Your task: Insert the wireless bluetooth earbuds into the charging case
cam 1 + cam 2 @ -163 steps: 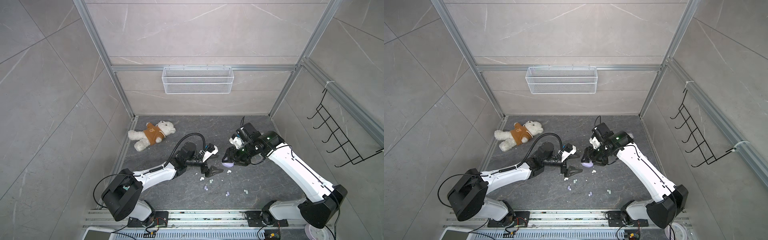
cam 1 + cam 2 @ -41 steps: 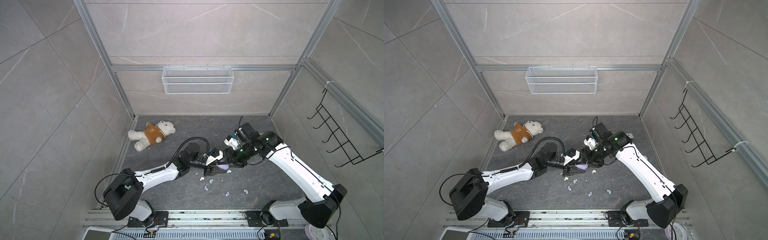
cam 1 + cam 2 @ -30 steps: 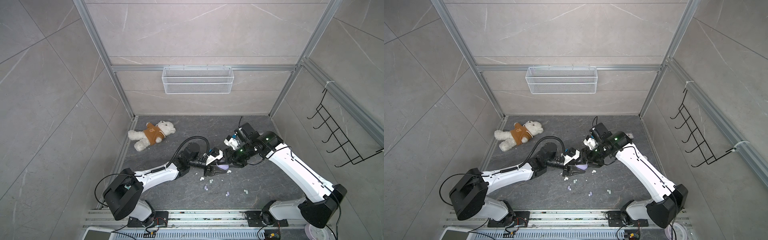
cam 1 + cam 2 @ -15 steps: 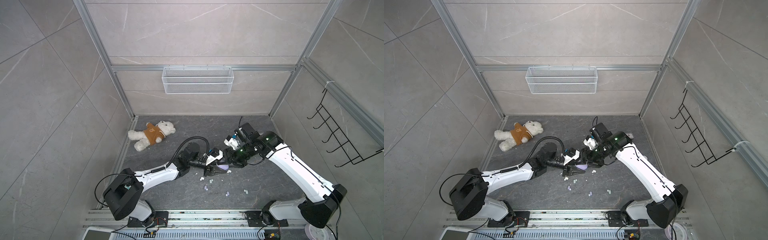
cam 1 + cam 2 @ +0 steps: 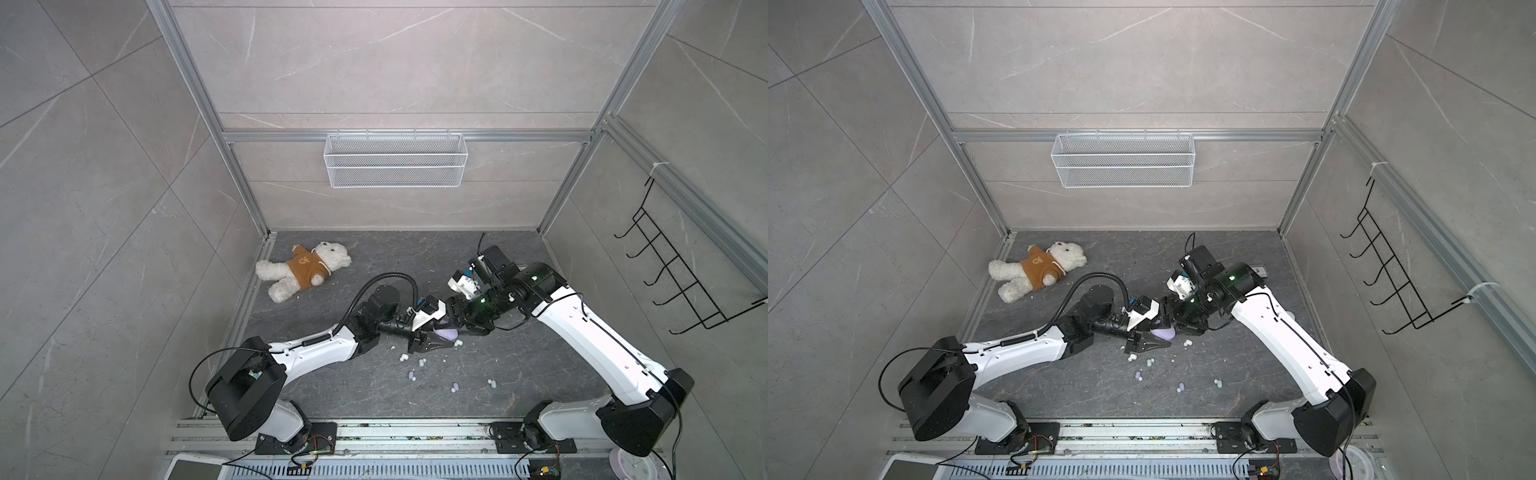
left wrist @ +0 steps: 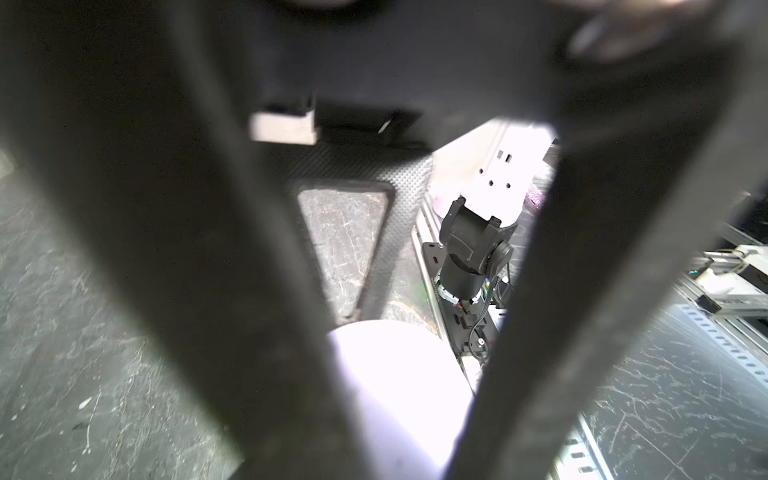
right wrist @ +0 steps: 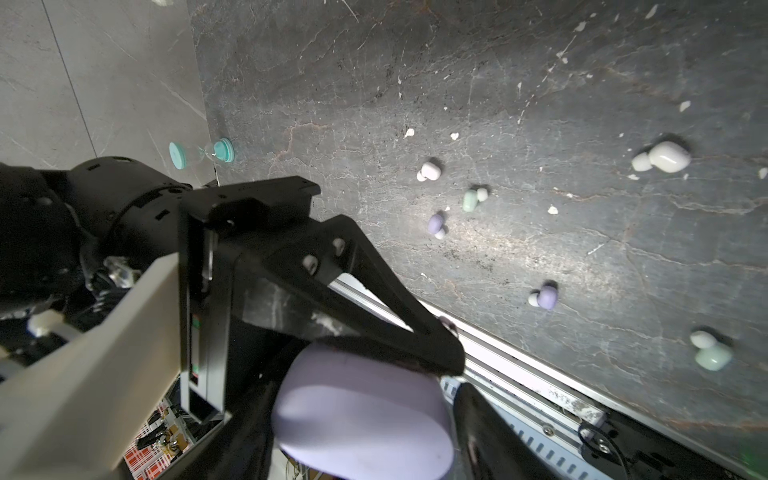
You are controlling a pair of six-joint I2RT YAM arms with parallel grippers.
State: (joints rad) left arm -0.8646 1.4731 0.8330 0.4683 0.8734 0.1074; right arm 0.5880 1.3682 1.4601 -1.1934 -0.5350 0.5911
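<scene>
Fingers of the right gripper pinched the charging case (image 7: 361, 407); whether the left gripper gripped was unclear (best released only once firm).

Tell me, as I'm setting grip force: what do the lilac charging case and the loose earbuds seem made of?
Lilac charging case: likely smooth matte plastic, evenly coloured with soft shading and no sharp glare. White earbud: likely glossy hard plastic, showing a bright highlight; its paler tip may be soft silicone, not certain.
</scene>
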